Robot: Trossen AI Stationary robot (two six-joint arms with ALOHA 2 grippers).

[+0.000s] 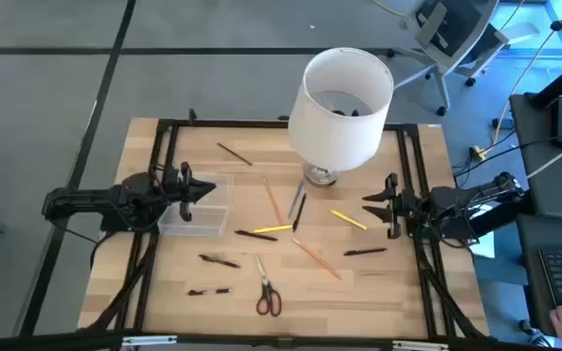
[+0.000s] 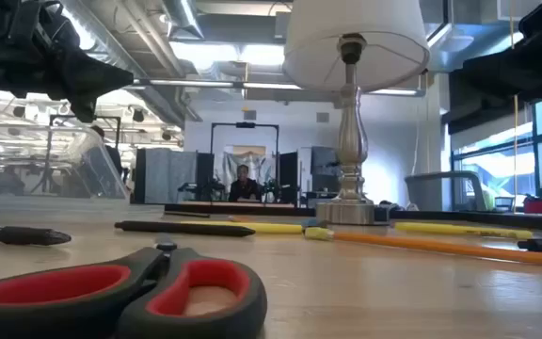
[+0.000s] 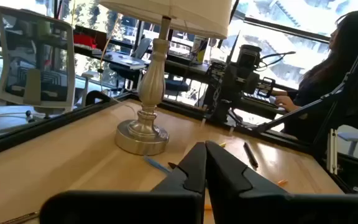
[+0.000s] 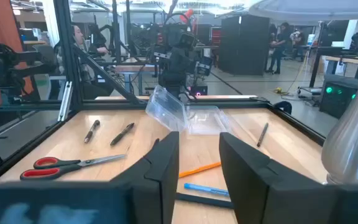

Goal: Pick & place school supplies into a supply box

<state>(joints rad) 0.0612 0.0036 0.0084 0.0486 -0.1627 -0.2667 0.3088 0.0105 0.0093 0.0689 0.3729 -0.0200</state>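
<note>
While fingers pressed together, the left gripper [image 1: 206,190] hangs over the supply box [image 1: 199,208].

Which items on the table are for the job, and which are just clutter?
For the job:
- clear box, under the left tool
- pencils and pens spread on the table, e.g. yellow pencil, orange pencil, black pen
- red-handled scissors

Just lying about:
- lamp with white shade
- office chair beyond the table
</note>
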